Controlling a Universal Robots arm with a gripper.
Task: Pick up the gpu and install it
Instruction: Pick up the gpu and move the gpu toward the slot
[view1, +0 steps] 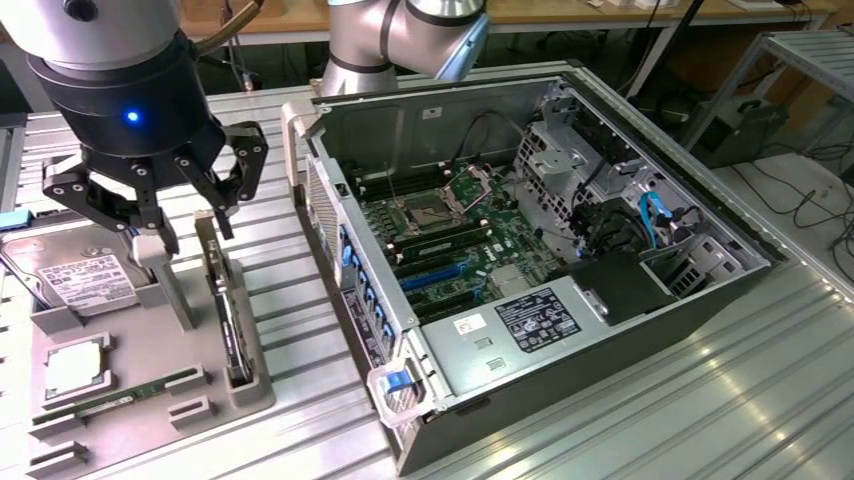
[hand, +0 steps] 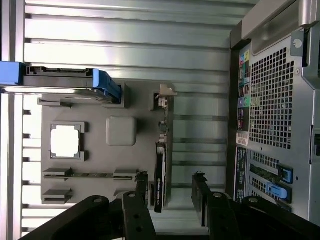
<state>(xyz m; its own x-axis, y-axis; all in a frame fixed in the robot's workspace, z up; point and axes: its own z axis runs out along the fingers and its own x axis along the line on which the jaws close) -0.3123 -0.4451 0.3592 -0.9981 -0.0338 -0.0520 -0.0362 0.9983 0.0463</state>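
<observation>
One gpu card (view1: 235, 335) stands on edge in one tray (view1: 140, 345), under the two wide, empty jaws.

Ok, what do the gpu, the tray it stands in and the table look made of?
The gpu: thin black circuit board, matte, with a pale bracket at one end that looks like sheet metal. The tray: dull grey plastic by its look, with moulded slots. The table: ribbed bare metal, probably aluminium, given its bright streaky reflections.
</observation>
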